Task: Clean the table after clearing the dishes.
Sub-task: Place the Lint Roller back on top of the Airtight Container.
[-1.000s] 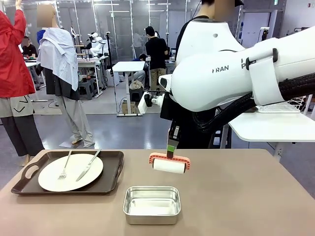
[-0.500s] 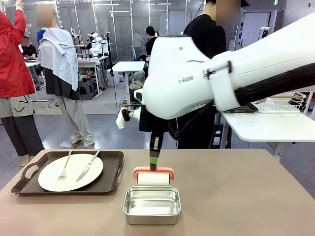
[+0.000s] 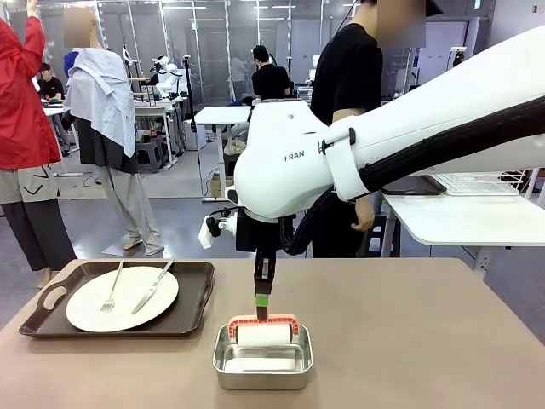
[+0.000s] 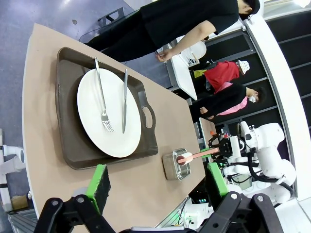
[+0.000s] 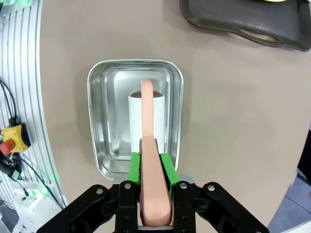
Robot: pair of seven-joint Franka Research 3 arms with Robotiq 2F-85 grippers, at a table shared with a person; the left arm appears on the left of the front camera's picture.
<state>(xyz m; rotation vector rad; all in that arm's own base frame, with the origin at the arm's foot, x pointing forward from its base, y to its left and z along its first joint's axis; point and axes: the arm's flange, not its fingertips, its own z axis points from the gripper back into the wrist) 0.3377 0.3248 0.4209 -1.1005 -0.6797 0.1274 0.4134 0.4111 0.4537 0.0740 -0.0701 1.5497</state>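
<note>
On the left of the beige table (image 3: 426, 341), a white plate (image 3: 122, 298) carries a fork (image 3: 111, 290) and a knife (image 3: 153, 286) and rests on a dark brown tray (image 3: 197, 298). My right gripper (image 3: 262, 300) is shut on the pink handle of a lint roller (image 3: 264, 334). The white roll hangs inside the rim of a small steel pan (image 3: 262, 368). Looking down from the right wrist, the roller (image 5: 146, 116) lies over the pan (image 5: 102, 121), gripper (image 5: 154, 170) clamped on its handle. My left gripper (image 4: 157, 180) is open, raised off to the side.
A person in black (image 3: 349, 77) stands at the far edge of the table, behind my right arm. A white side table (image 3: 468, 217) stands at the back right. The tray's handled end (image 5: 252, 19) lies beyond the pan in the right wrist view.
My right arm has swung left and toward the near edge, carrying the lint roller from the table's middle down into the steel pan. The plate and tray have not moved.
</note>
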